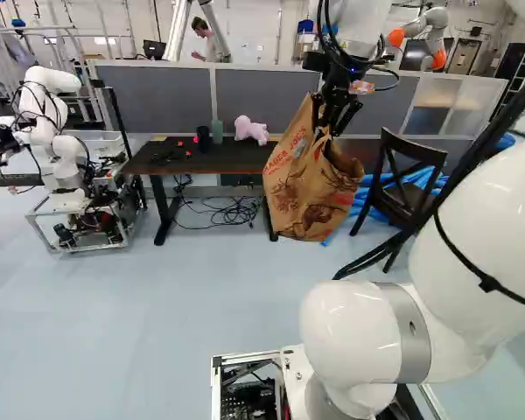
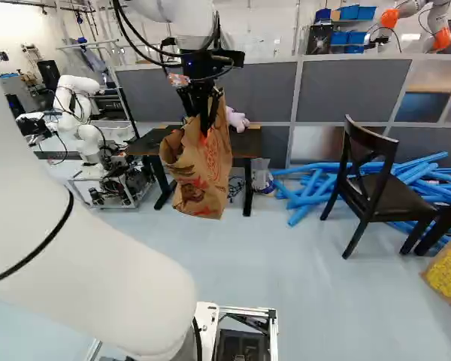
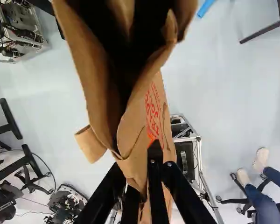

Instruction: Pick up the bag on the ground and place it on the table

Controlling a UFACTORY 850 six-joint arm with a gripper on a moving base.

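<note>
The bag (image 1: pixel 308 197) hangs before the table (image 1: pixel 232 157), the chair (image 2: pixel 395 203) to their right, the partition (image 2: pixel 353 90) behind.

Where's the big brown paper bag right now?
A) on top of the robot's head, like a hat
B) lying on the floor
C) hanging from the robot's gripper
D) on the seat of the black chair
C: the gripper is shut on the paper bag near its opening, and the rest hangs down below.
</note>
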